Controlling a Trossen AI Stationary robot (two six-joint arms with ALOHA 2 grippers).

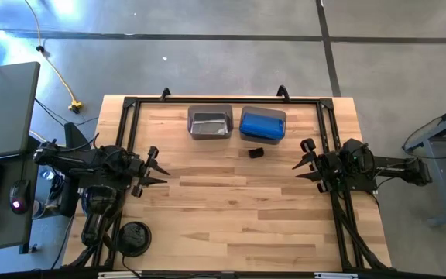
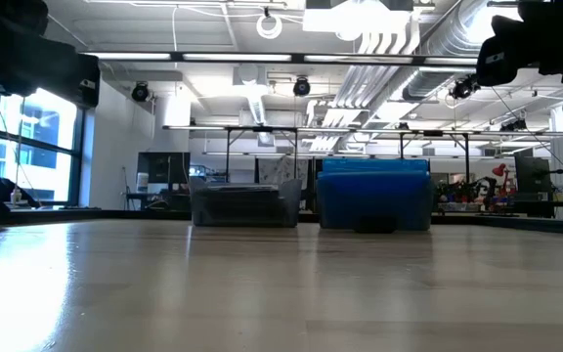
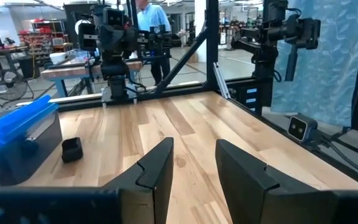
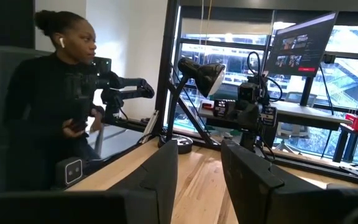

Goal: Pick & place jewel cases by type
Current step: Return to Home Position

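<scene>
Two bins stand side by side at the far edge of one wooden table [image 1: 231, 217]. The right bin [image 2: 374, 205] holds stacked blue cases [image 1: 262, 124], too close-packed to count. The left bin [image 1: 210, 108] holds something grey and silvery. One black block [image 1: 255, 153] lies near them. The left gripper [image 1: 159, 167] and right gripper [image 1: 300, 160] hover at the sides, fingers apart, empty. The floor [image 1: 207, 62] is concrete, and one person [image 4: 48, 106] sits nearby.

wood table [image 1: 231, 209] carried two bins side by side at its far edge: left bin [image 1: 210, 122], right bin [image 2: 345, 205]. small black block [image 1: 255, 153] sat just in front of the right bin. round black disc [image 1: 135, 236] lay at the near-left corner. seated person [image 4: 42, 118] and desk lamp [image 4: 201, 70] showed beyond the table.
</scene>
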